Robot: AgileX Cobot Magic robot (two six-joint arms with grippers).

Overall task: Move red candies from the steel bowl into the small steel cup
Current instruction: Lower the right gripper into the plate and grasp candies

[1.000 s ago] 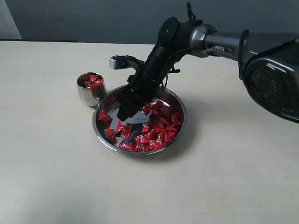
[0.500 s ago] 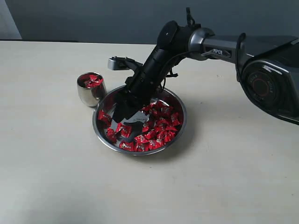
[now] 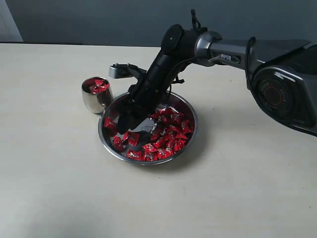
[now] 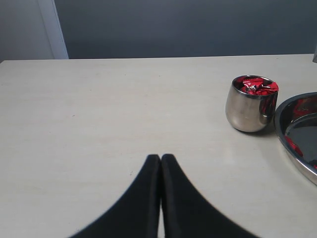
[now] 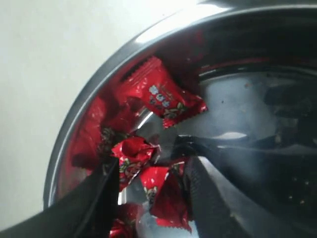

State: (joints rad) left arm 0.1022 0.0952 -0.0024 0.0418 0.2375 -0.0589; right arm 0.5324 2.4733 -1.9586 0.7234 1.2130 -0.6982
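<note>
The steel bowl (image 3: 194,130) sits mid-table with many red candies (image 3: 167,135) heaped mostly on its right side. Just to its left the small steel cup (image 3: 96,97) stands upright with red candies (image 3: 98,85) inside. My right gripper (image 3: 126,124) reaches down into the bowl's left part. In the right wrist view it (image 5: 151,174) is open, its fingers (image 5: 103,191) straddling loose red candies (image 5: 134,154) near the bowl's rim (image 5: 79,124). My left gripper (image 4: 161,157) is shut and empty over bare table; the cup (image 4: 249,108) and bowl rim (image 4: 293,145) lie ahead of it.
The pale tabletop (image 3: 59,173) spreads around bowl and cup. The right arm's base (image 3: 285,89) stands at the right. A small grey part of the arm (image 3: 119,71) sticks out above the cup. A dark wall (image 4: 188,25) rises beyond the far table edge.
The right arm has swung a little to the left and its gripper has shifted slightly within the bowl's left part, jaws spread wider. Cup, bowl and left gripper look unmoved.
</note>
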